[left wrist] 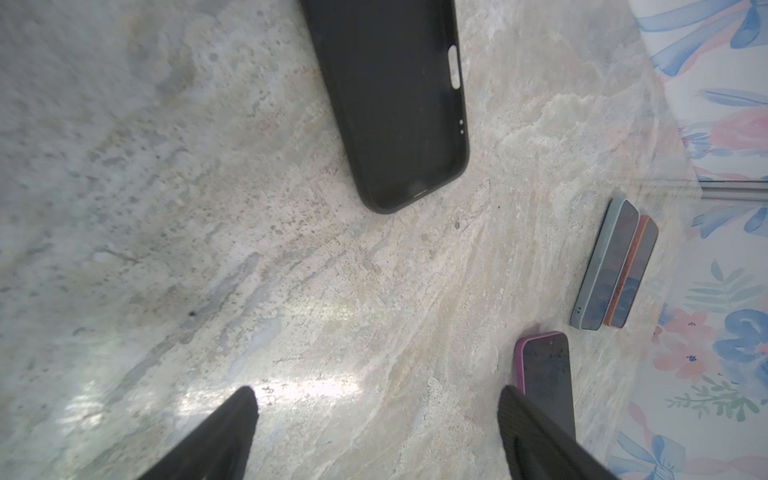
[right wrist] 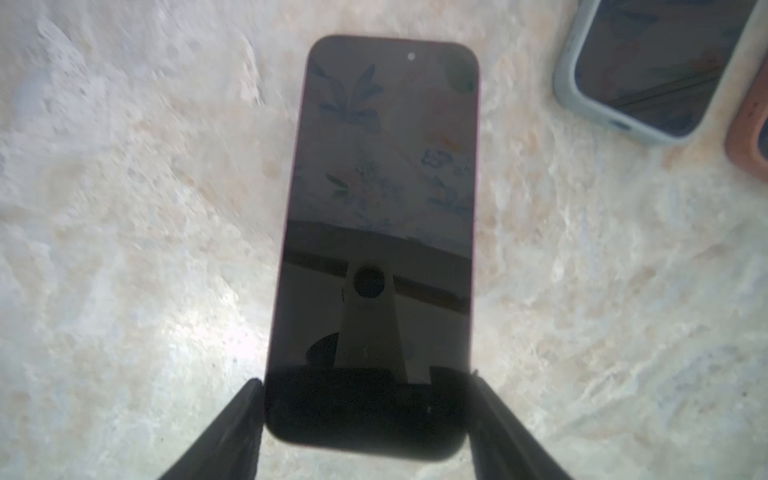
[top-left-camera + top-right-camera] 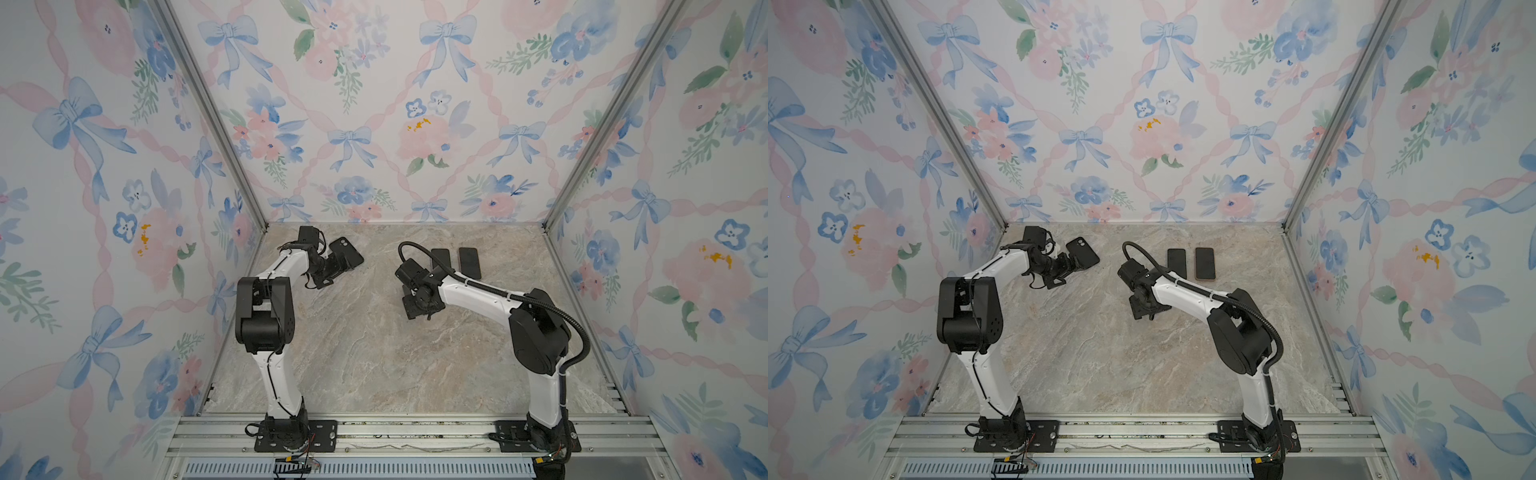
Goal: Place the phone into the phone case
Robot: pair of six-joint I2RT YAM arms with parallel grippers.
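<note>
Though dark-screened, phone [image 2: 382,232] glossy, pink-rimmed, floral with reflections.

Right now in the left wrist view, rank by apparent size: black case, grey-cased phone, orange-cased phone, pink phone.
1. black case, largest, though cropped by the frame.
2. grey-cased phone.
3. orange-cased phone, only slightly smaller; near tie.
Unranked: pink phone, partly hidden by the left gripper.
</note>
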